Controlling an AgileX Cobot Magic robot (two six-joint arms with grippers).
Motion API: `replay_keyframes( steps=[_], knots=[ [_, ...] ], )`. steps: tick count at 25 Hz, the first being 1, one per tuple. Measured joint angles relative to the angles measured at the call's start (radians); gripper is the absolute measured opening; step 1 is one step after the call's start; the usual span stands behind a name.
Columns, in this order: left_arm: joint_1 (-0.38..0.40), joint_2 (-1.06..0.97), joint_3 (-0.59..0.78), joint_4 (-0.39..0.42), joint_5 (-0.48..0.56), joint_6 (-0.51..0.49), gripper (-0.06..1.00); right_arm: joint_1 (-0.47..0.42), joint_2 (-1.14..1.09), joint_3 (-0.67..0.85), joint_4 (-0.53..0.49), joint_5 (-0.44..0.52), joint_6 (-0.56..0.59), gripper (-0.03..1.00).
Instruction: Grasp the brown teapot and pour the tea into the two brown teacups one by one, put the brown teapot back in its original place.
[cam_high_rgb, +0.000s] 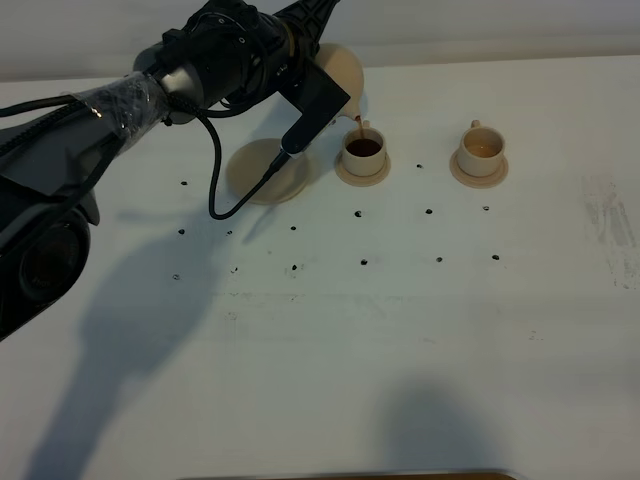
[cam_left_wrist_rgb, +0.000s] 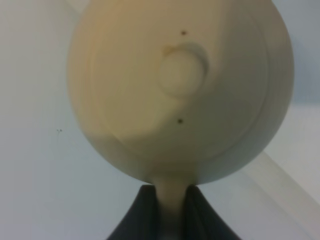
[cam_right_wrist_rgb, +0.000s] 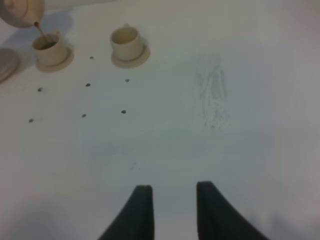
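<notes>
My left gripper (cam_left_wrist_rgb: 171, 202) is shut on the loop handle of the brown teapot (cam_high_rgb: 341, 68), which is tipped with its spout down over the left teacup (cam_high_rgb: 364, 148). A thin stream of dark tea (cam_right_wrist_rgb: 41, 31) runs from the spout into that cup, which holds dark liquid. The left wrist view is filled by the teapot's (cam_left_wrist_rgb: 180, 90) lid and knob. The right teacup (cam_high_rgb: 482, 148) stands on its saucer, with pale contents. The wide saucer (cam_high_rgb: 268, 172) left of the cups is bare. My right gripper (cam_right_wrist_rgb: 172, 192) hovers over bare table, its fingers apart, with nothing between them.
Small dark dots mark the white table (cam_high_rgb: 400, 330) in rows in front of the cups. The left arm's cable (cam_high_rgb: 215, 170) hangs over the table beside the wide saucer. A faint scuffed patch (cam_high_rgb: 610, 215) lies at the right. The right arm does not show in the exterior high view.
</notes>
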Motion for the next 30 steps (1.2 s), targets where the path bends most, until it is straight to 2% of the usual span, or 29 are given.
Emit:
replay_keyframes(
  steps=[30],
  knots=[
    [0.000, 0.000, 0.000, 0.000, -0.002, 0.007, 0.08, 0.000, 0.000, 0.000, 0.000, 0.000, 0.000, 0.23]
  ],
)
